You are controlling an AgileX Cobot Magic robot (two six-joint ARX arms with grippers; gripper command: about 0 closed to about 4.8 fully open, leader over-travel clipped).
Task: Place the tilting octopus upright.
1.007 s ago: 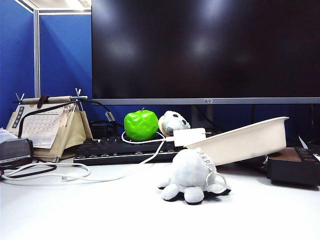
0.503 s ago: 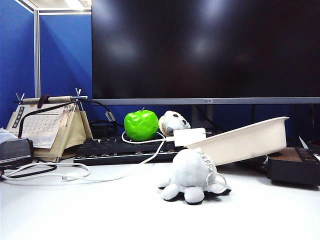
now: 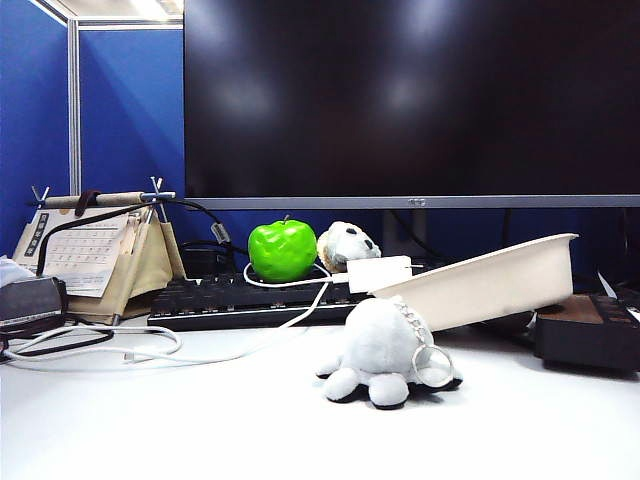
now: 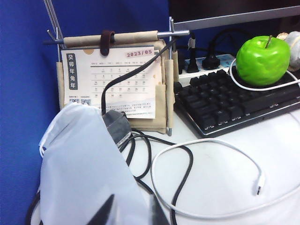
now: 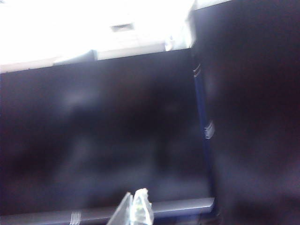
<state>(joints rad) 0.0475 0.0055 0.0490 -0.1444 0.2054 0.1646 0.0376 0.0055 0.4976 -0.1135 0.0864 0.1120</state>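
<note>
blue partition walls [image 3: 120,110], a dark monitor [image 3: 410,95], white desk [image 3: 200,420].

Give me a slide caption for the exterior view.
Grey plush octopus sits on the white desk before a tilted cream tray; neither robot hand is in this view.

Matt grey plush octopus [image 3: 383,350] with metal keyring; glossy green apple [image 3: 282,250]; matt white tabletop [image 3: 200,420]; translucent fingertips [image 5: 140,206] on right gripper [image 5: 132,208].
</note>
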